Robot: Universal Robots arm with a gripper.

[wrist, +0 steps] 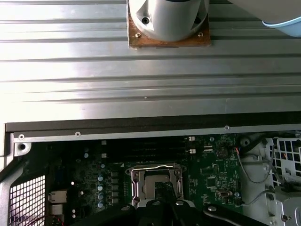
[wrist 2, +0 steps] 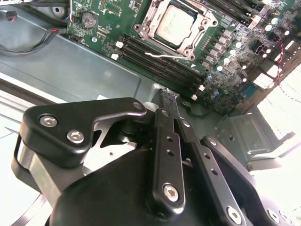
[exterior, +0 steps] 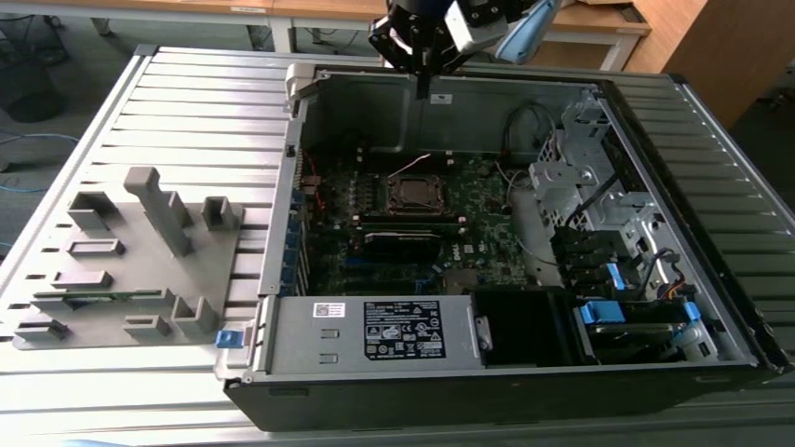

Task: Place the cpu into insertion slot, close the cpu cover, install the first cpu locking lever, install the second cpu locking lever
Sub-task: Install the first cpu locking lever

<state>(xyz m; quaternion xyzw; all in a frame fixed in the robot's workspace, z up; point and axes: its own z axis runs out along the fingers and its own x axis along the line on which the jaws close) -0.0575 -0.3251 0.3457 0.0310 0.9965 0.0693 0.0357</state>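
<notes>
Black gripper [wrist 2: 168, 96], fingers pressed together on nothing, hangs short of the circuit board [wrist 2: 225, 42]. Beyond, the cpu [wrist 2: 176, 23] lies in the insertion slot [wrist 2: 187, 51], cpu cover [wrist 2: 151, 19] apparently down. Latching the wire locking lever [wrist 2: 157, 55] seems the step in hand, demanding fine aim.

An open computer case [exterior: 497, 396] lies on a slatted metal bench [exterior: 199, 102]. At the case's side, toward the exterior view's left, stands a grey fixture [exterior: 137, 261] of upright blocks. Inside the case, against its near wall, sits a labelled power supply [exterior: 372, 331], with blue clips [exterior: 602, 312] beside it. Long black memory slots [wrist 2: 160, 61] and a coin battery [wrist 2: 88, 20] sit on the case's green board [wrist: 207, 160].
</notes>
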